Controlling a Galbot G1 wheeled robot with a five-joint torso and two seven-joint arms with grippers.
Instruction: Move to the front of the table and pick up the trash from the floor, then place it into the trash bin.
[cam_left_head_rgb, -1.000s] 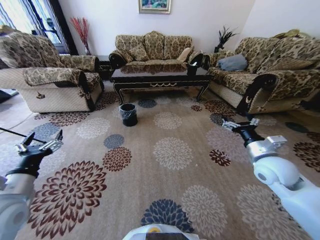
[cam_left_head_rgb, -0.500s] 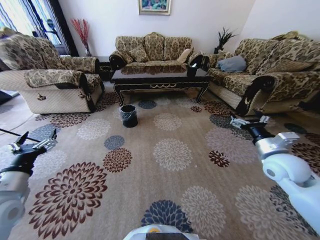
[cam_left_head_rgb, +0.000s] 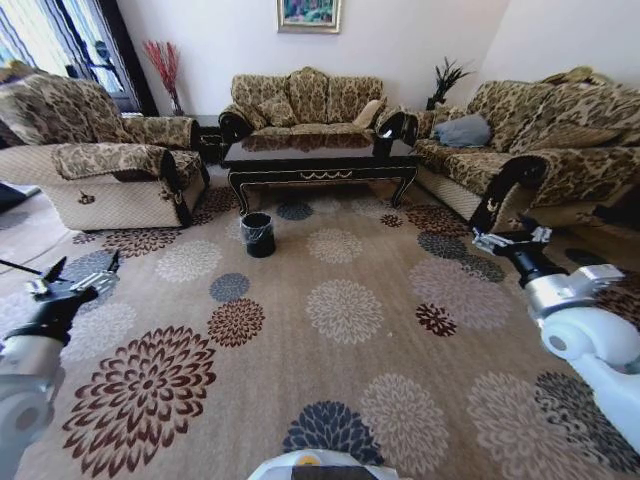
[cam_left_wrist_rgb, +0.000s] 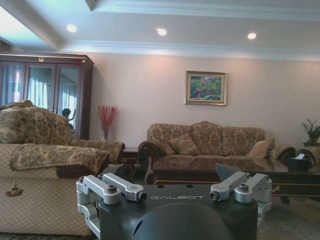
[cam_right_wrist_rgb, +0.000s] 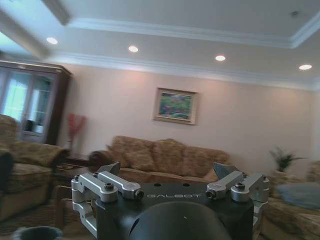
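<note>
1. Head view. The worktop (cam_left_head_rgb: 318, 158), a long low table of glossy dark wood with gold scrollwork on its apron, stood at the far end of a floral carpet (cam_left_head_rgb: 340, 340), in front of a patterned sofa (cam_left_head_rgb: 306, 98). An armchair (cam_left_head_rgb: 90, 150) flanked it on the robot's left and a second sofa (cam_left_head_rgb: 540, 150) on the right. The trash bin (cam_left_head_rgb: 258, 232), small, round and black with a clear liner at its rim, stood on the carpet just in front of the worktop, toward its left end. No piece of trash could be made out on the floor. The left gripper (cam_left_head_rgb: 78, 268) hung high over the carpet at the left edge, jaws apart and empty. The right gripper (cam_left_head_rgb: 512, 238) hung over the carpet at the right, near the second sofa; its jaws were apart and held nothing.

2. Left wrist view. The left gripper (cam_left_wrist_rgb: 175, 176) pointed across the room, jaws spread wide with nothing between them. Beyond lay the worktop (cam_left_wrist_rgb: 220, 170), the sofa (cam_left_wrist_rgb: 205, 142), a framed picture (cam_left_wrist_rgb: 206, 88) on the wall and the armchair (cam_left_wrist_rgb: 50, 170) close by.

3. Right wrist view. The right gripper (cam_right_wrist_rgb: 170, 172) faced the same wall, jaws wide apart and empty. The rim of the trash bin (cam_right_wrist_rgb: 37, 233) showed at a lower corner; the sofa (cam_right_wrist_rgb: 160, 157) and framed picture (cam_right_wrist_rgb: 175, 105) lay beyond.
</note>
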